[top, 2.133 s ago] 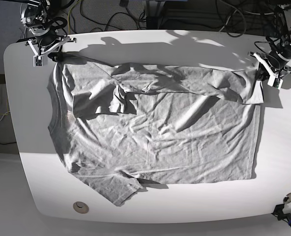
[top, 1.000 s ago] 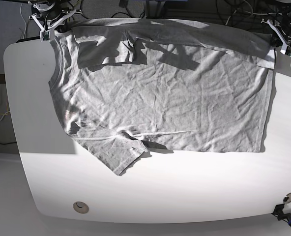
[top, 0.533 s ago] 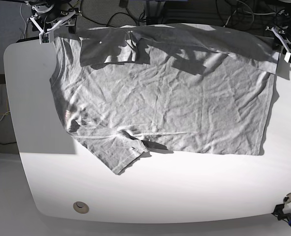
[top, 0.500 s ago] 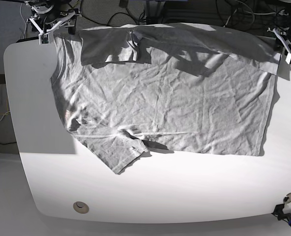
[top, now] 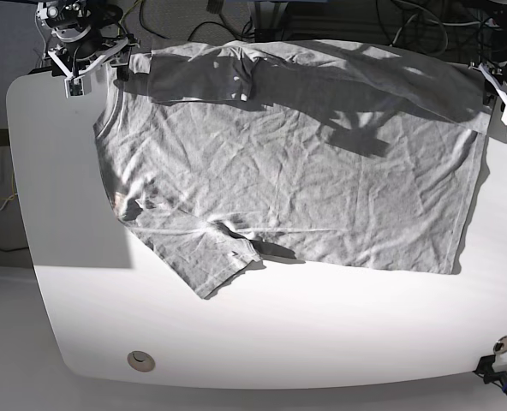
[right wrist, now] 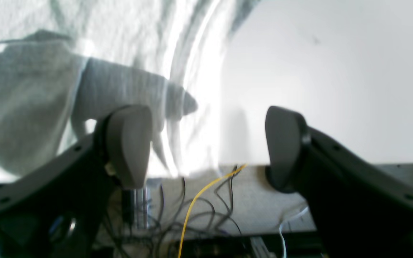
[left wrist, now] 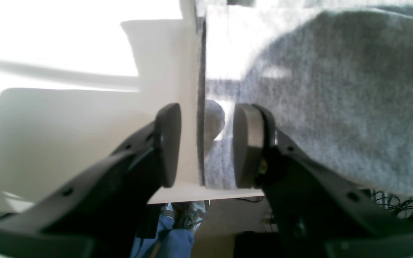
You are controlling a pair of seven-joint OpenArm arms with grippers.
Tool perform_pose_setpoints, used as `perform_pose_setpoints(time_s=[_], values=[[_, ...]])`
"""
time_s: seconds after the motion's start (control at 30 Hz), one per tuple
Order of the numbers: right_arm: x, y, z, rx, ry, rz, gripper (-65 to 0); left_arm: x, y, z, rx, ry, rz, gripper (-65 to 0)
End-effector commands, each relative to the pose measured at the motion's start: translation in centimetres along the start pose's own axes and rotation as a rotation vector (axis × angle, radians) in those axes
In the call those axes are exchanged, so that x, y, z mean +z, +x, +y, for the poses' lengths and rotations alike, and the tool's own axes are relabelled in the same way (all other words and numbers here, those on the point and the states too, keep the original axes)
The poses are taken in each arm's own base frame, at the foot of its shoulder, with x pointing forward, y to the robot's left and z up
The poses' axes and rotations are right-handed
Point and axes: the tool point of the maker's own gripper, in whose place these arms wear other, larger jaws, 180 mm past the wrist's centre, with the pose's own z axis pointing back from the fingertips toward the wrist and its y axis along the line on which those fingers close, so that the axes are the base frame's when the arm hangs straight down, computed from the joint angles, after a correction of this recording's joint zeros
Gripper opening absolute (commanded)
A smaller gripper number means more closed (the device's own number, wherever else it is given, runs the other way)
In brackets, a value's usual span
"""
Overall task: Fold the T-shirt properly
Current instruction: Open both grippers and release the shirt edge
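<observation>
The grey T-shirt (top: 296, 163) is lying spread and wrinkled across the white table (top: 322, 342), one sleeve pointing toward the near edge. At the far edge, the left gripper (left wrist: 203, 145) is hovering with jaws parted around the shirt's hem, not pinching it. The right gripper (right wrist: 206, 143) is standing wide open beside the cloth, holding nothing.

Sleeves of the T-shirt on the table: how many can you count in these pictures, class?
2. On the T-shirt, one sleeve sticks out at the near edge; the other sleeve lies folded over the body at the far edge.
</observation>
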Motion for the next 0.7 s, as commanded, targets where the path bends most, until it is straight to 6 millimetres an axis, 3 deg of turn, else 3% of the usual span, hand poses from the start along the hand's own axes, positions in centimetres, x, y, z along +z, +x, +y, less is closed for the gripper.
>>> perform_pose_setpoints(time_s=[0.0,0.13,0.2,0.57,0.67], values=[[-0.2,1.5,-0.5,0.001,-0.008,-0.048,-17.4,0.5,1.2,0.9,-0.020,0.019,-0.031,-42.4],[-1.3,2.3,-0.5,-0.012,-0.005,-0.054,-17.4,0.3,3.1,1.5,-0.021,0.036,-0.076,-42.4],[-1.7,3.1,-0.6,-0.014,-0.006,-0.066,-17.4,0.3,3.2,1.6,-0.023,0.038,-0.077,-42.4],[-4.9,1.9,-2.2,-0.076,-0.010,-0.015,-17.9,0.3,3.3,1.6,-0.023,0.039,-0.080,-42.6],[-5.2,2.7,-2.2,-0.082,-0.009,-0.031,-21.2,0.3,3.3,1.6,-0.023,0.039,-0.080,-42.6]])
